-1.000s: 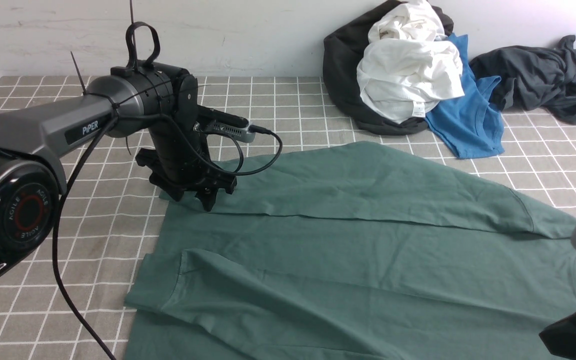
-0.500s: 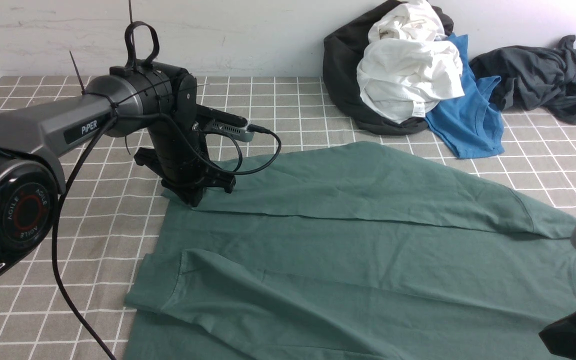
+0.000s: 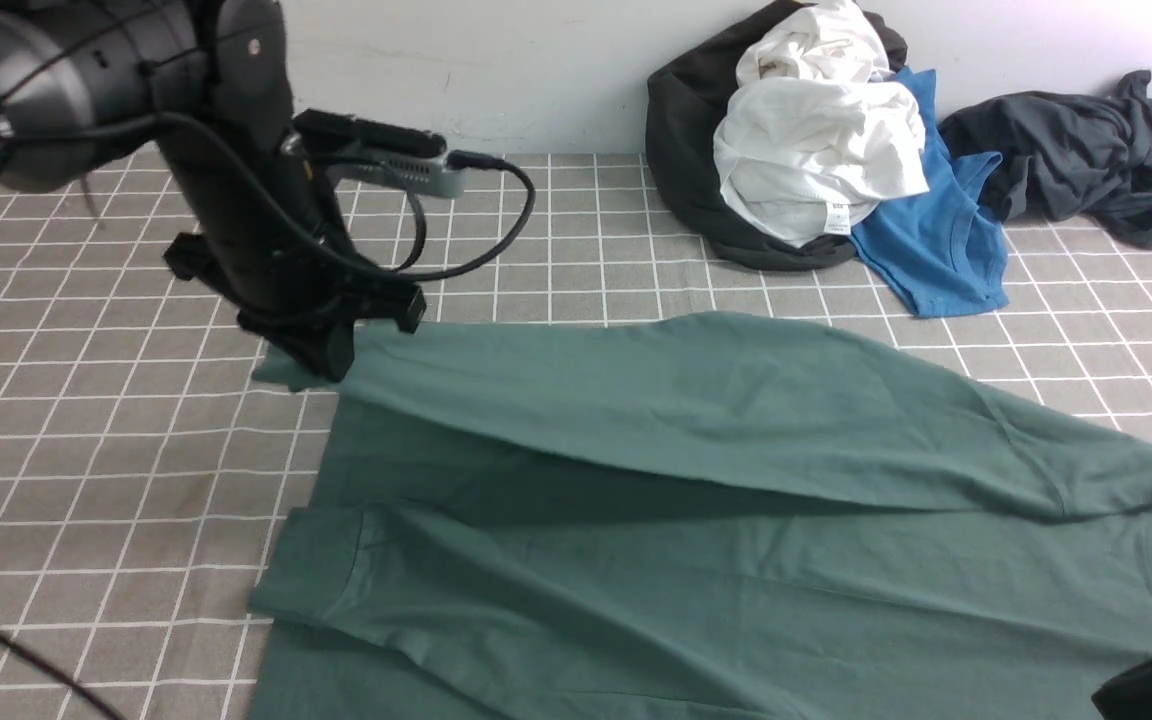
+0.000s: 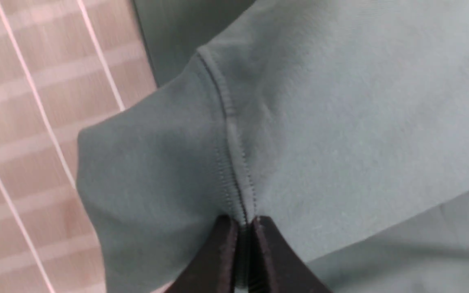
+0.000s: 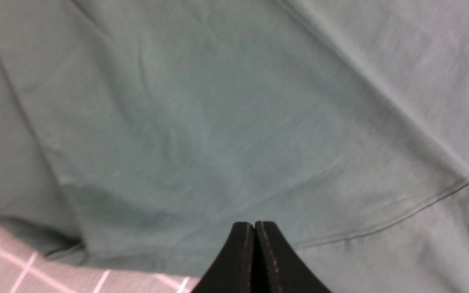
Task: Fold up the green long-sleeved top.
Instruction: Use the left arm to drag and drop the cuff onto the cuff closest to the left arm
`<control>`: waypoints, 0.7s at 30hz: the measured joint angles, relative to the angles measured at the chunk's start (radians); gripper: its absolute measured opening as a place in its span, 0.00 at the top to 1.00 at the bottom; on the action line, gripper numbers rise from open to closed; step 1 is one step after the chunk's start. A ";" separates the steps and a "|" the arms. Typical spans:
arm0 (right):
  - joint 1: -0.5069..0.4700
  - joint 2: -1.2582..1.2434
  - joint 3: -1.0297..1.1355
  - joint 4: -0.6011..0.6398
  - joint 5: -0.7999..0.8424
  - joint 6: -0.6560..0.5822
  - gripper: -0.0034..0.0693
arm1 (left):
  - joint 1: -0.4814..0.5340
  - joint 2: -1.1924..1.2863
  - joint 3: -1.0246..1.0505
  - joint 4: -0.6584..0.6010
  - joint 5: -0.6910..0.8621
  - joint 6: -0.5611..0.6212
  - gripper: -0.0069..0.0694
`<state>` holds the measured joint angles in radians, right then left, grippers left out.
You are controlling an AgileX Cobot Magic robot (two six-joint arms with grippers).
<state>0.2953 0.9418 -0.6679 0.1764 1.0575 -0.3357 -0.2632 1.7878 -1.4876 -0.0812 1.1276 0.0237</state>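
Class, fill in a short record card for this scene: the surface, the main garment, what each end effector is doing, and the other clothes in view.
surface: checked tablecloth
main garment: green top, spread out, far layer raised off the rest
left end effector: shut on the green top at a stitched seam, far left corner
right end effector: shut, empty, hovering over the green top's right side
other clothes: white garment, blue T-shirt and black garment heaped by the wall; dark grey garment beside them
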 joint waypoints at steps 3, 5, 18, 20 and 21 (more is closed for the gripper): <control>0.000 -0.042 0.000 0.013 0.025 0.000 0.97 | -0.013 -0.133 0.194 -0.021 -0.047 -0.011 0.89; 0.012 -0.080 0.000 0.016 0.037 0.000 0.97 | -0.038 -0.245 0.357 -0.030 -0.111 -0.024 0.89; 0.197 -0.134 -0.001 -0.020 0.161 -0.013 0.97 | -0.102 -0.405 0.745 -0.023 -0.340 -0.044 0.74; 0.200 -0.134 -0.001 -0.020 0.178 -0.012 0.97 | -0.102 -0.405 0.745 -0.013 -0.340 -0.042 0.64; 0.200 -0.134 -0.001 -0.019 0.182 -0.012 0.97 | -0.102 -0.405 0.745 -0.009 -0.339 -0.040 0.56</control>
<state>0.4950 0.8080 -0.6689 0.1574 1.2394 -0.3474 -0.3654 1.3829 -0.7425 -0.0902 0.7888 -0.0160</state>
